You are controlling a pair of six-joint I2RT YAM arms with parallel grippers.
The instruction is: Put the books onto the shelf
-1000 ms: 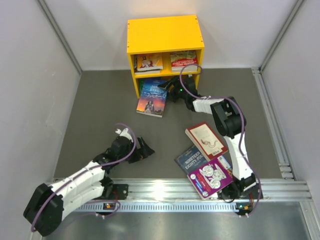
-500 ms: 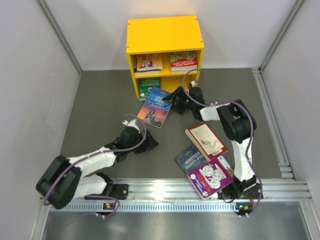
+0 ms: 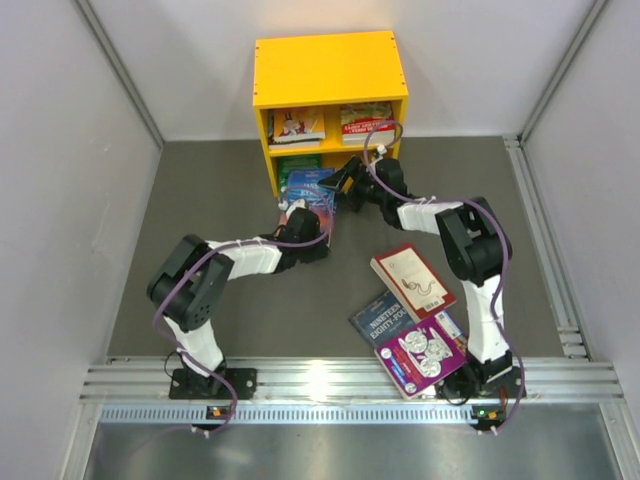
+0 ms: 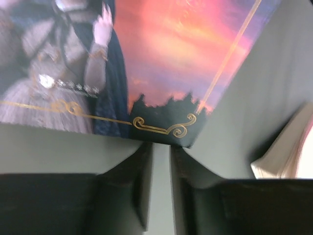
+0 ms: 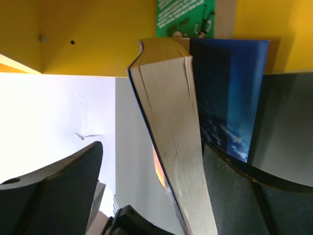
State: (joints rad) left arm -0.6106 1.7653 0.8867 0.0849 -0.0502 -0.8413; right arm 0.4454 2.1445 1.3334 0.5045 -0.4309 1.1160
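The yellow shelf (image 3: 330,68) stands at the back with two books on its upper board and a green book (image 3: 298,165) in the lower left bay. A dark blue book with a sunset cover (image 3: 312,200) leans tilted in front of that bay. My right gripper (image 3: 345,178) is open and straddles its page edge (image 5: 171,112); the pages rest against the right finger, well clear of the left one. My left gripper (image 4: 161,147) sits under the book's lower corner (image 4: 171,132), its jaws a narrow slit apart with only floor between them.
Four more books lie near the right arm's base: a red-cream one (image 3: 412,280), a dark blue one (image 3: 380,320), a purple one with white circles (image 3: 425,355) and one mostly hidden under the purple one. White walls close in the grey floor (image 3: 200,220); a metal rail (image 3: 350,380) runs along the front.
My left arm has swung from the near left across to the leaning book and its jaws have closed to a slit. The book has tipped up closer to the shelf with the right gripper.
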